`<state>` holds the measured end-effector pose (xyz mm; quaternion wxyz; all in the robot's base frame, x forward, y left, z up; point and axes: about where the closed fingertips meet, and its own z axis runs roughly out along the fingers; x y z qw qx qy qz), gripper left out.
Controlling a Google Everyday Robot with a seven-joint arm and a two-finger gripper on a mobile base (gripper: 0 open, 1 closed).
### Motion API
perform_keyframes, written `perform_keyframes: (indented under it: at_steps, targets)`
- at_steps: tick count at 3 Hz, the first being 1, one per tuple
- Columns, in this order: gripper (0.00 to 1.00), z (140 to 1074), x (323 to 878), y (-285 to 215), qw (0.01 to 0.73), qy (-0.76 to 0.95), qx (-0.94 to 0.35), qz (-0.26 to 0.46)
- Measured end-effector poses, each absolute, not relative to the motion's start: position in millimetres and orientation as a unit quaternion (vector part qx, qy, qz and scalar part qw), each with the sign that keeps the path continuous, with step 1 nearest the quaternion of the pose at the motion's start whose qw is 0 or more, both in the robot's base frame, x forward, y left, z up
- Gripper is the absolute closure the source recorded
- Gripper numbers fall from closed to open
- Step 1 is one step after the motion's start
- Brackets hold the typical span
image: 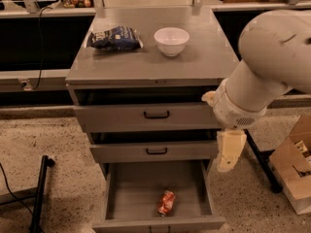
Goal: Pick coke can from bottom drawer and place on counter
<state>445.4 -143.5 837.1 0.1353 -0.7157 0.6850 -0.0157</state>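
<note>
The coke can (166,203) lies on its side near the front middle of the open bottom drawer (131,195). The counter (146,64) is the grey top of the cabinet. My gripper (229,153) hangs pointing down from the big white arm, at the right edge of the cabinet. It is level with the middle drawer, above and to the right of the can, and apart from it. It holds nothing that I can see.
A dark blue chip bag (114,38) and a white bowl (171,41) sit on the back of the counter. The two upper drawers are slightly pulled out. A cardboard box (297,171) stands at right, a black stand (41,191) at left.
</note>
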Motion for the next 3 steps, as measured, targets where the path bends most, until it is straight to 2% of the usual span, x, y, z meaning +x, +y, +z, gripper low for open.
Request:
perform_keyframes:
  at_steps: [1,2,3]
  targets:
    - [0.0,768.2,451.1,-128.7,0.09,0.622,-0.777,-0.032]
    - [0.0,696.1,462.4,-127.5,0.105,0.557,-0.824,-0.028]
    - [0.0,697.1,479.0,-118.7,0.135,0.535,-0.833,-0.045]
